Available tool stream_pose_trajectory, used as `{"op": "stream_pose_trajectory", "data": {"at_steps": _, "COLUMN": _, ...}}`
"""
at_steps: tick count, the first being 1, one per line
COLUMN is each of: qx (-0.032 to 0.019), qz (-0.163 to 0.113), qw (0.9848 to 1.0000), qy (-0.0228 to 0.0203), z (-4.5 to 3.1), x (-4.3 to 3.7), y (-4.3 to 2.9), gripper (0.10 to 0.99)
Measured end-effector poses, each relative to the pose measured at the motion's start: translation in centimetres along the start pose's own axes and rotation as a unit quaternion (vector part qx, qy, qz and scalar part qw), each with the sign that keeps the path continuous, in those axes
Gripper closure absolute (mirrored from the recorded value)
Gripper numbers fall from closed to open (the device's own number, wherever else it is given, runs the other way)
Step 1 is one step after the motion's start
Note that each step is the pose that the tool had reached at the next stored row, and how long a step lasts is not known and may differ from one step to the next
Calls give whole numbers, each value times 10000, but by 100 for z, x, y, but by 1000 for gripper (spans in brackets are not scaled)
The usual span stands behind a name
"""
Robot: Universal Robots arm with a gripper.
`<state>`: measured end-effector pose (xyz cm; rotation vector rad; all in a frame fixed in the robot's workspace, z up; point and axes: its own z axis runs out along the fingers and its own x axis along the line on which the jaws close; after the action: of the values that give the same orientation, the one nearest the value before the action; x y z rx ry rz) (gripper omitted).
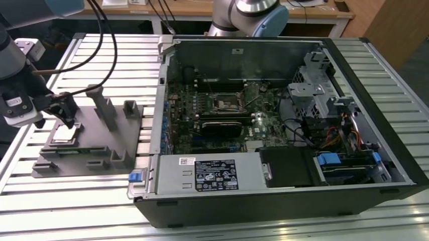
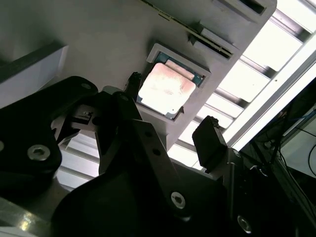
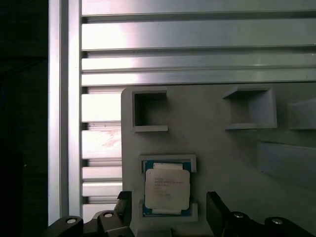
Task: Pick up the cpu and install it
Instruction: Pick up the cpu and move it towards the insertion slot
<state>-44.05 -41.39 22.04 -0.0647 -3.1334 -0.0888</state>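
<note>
The cpu (image 1: 65, 133) is a small square chip with a silvery top. It lies flat in a shallow recess of the grey plastic fixture (image 1: 100, 143) at the exterior view's left. My gripper (image 1: 59, 117) hovers just over it, open, with nothing between its fingers. In the first wrist view the cpu (image 3: 167, 190) sits between the two dark fingertips (image 3: 216, 210) of the gripper (image 3: 169, 211). The second wrist view shows the cpu (image 2: 165, 89) in its recess, with the gripper (image 2: 170, 109) spread to either side and one fingertip (image 2: 210, 136) standing off from the chip.
An open computer case (image 1: 375, 100) takes up the exterior view's middle and right. Its motherboard carries a dark square socket (image 1: 226, 104) with a metal frame. The fixture has upright posts (image 1: 107, 108) and empty pockets (image 3: 148, 111). Everything rests on a slatted aluminium table (image 1: 80, 211). Cables (image 1: 100, 45) trail above the arm.
</note>
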Motion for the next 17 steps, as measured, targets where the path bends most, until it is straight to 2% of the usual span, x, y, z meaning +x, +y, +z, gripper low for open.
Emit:
{"op": "stream_pose_trajectory", "data": {"at_steps": 9, "qx": 0, "qz": 0, "qw": 10000, "qy": 1, "z": 42, "x": 0, "y": -2, "gripper": 380}}
{"op": "stream_pose_trajectory", "data": {"at_steps": 17, "qx": 0, "qz": 0, "qw": 10000, "qy": 0, "z": 50, "x": 0, "y": -3, "gripper": 380}}
